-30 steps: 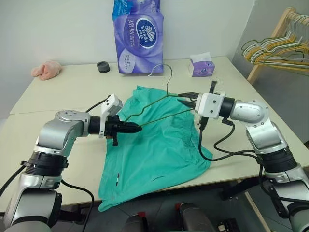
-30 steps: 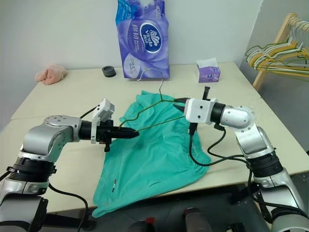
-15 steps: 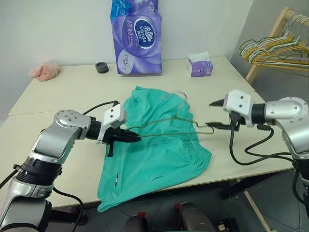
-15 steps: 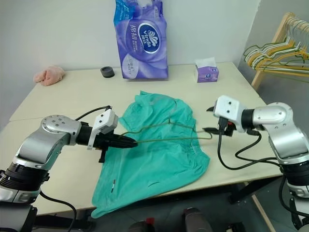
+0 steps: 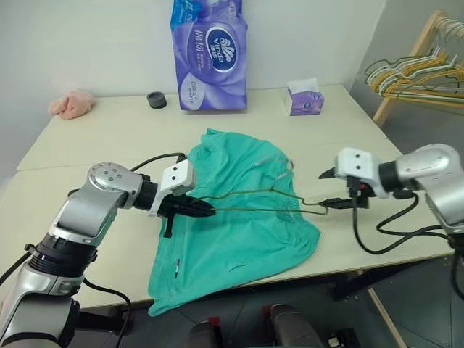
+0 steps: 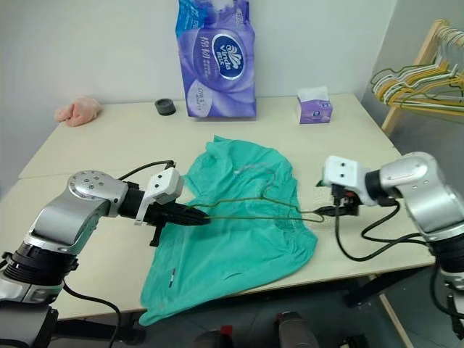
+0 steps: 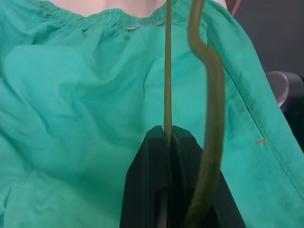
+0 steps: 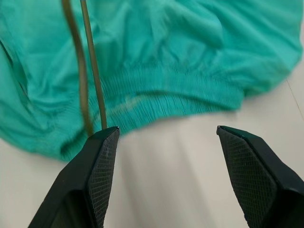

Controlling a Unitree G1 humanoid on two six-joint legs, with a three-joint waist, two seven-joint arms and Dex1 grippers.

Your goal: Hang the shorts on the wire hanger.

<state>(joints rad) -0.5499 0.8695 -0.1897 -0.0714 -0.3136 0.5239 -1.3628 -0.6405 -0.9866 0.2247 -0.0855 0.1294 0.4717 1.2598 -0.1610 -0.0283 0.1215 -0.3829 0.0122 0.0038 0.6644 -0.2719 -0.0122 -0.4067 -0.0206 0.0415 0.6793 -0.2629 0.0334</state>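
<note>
Left gripper (image 5: 205, 211): black fingers pinched tight on one corner of the wire hanger (image 5: 254, 199), as its wrist view shows, with the wire running straight out from the closed tips
Wire hanger: olive-gold triangle stretching away from the left gripper across the cloth, lying low and nearly flat, its hook (image 5: 285, 164) on the side away from the robot; the far corner ends right at the right gripper
Right gripper (image 5: 339, 187): fingers spread wide, holding nothing; in its wrist view the wire's end sits against the inner edge of one finger (image 8: 102, 156), the other finger well apart
Shorts (image 5: 239, 225): teal cloth spread on the table (image 5: 109, 138) under the wire, between the two grippers, elastic waistband toward the right gripper, one hem spilling over the table's near edge
Step in hand: by the look of it, hanger steadied by one arm over the shorts, nothing draped on the wire yet
Next move: likely calls for the free right gripper to close on the hanger's far corner while the left keeps its pinch
</note>
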